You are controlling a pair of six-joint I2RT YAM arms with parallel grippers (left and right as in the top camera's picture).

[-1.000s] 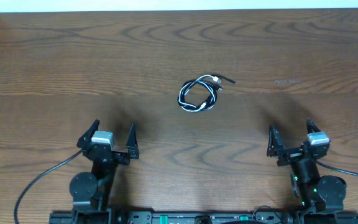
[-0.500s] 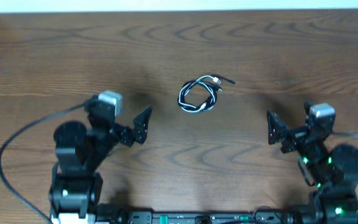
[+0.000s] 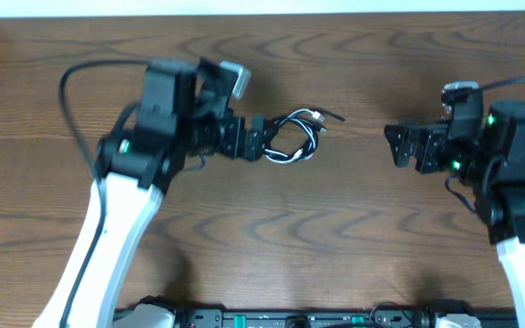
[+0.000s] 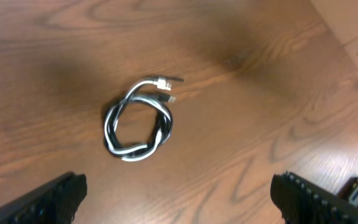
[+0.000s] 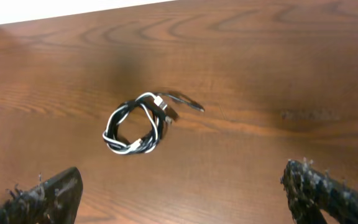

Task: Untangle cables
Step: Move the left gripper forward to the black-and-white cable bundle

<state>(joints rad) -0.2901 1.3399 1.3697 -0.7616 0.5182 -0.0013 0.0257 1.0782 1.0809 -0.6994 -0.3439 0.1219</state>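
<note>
overhead, the left gripper (image 3: 252, 138) sits just beside the left edge of the thin white and black cables (image 4: 165, 127), and its spread is hard to read there. its own wrist view shows the fingers wide apart, holding nothing. the cables lie twisted into one small loop on the dark brown wooden table (image 3: 335, 237) (plug ends at the loop's upper right). the right wrist view shows a black tail more plainly. the right gripper (image 3: 397, 146) is well apart, spread and empty.
</note>
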